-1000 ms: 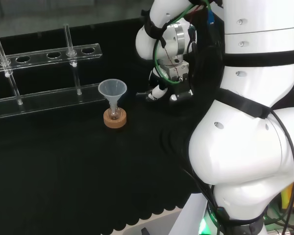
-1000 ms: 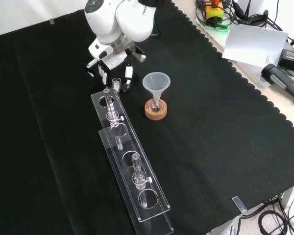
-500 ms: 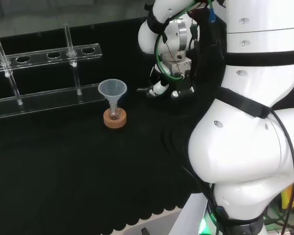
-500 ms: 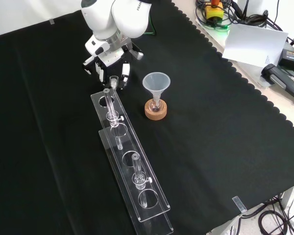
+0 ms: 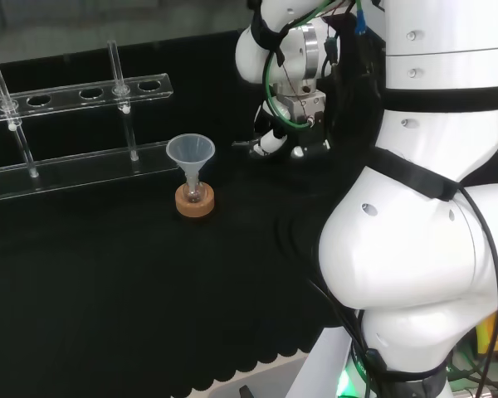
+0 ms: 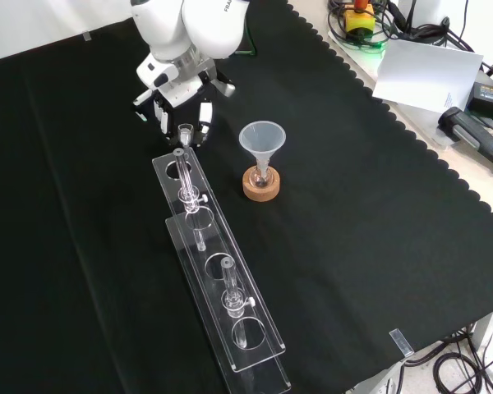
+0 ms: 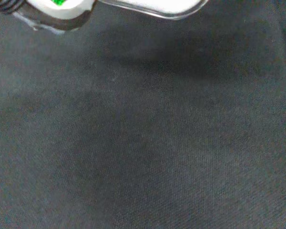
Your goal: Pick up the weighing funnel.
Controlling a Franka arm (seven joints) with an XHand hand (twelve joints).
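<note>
In the front view the black and white hand [image 6: 178,105] hangs over the cloth just beyond the far end of the tube rack. Its fingers are curled down around a small clear piece, the weighing funnel [image 6: 185,131], which sits between them above the cloth. From the head view the hand [image 5: 286,143] is to the right of the big funnel, and a thin clear tip of the weighing funnel [image 5: 244,143] pokes out to its left. The wrist view shows a clear curved rim of the weighing funnel [image 7: 157,9] by a blurred white part of the hand [image 7: 62,8], with bare cloth beneath.
The big funnel [image 6: 261,139] stands in a small flask on a cork ring [image 6: 260,185], right of the hand in the front view. A long clear test tube rack [image 6: 218,271] with two tubes runs toward the near edge. Papers and cables [image 6: 427,74] lie beyond the cloth's right edge.
The hand has risen off the cloth and drifted up and left in the front view. The clear piece between its fingers has gone with it. The big funnel and rack stay put.
</note>
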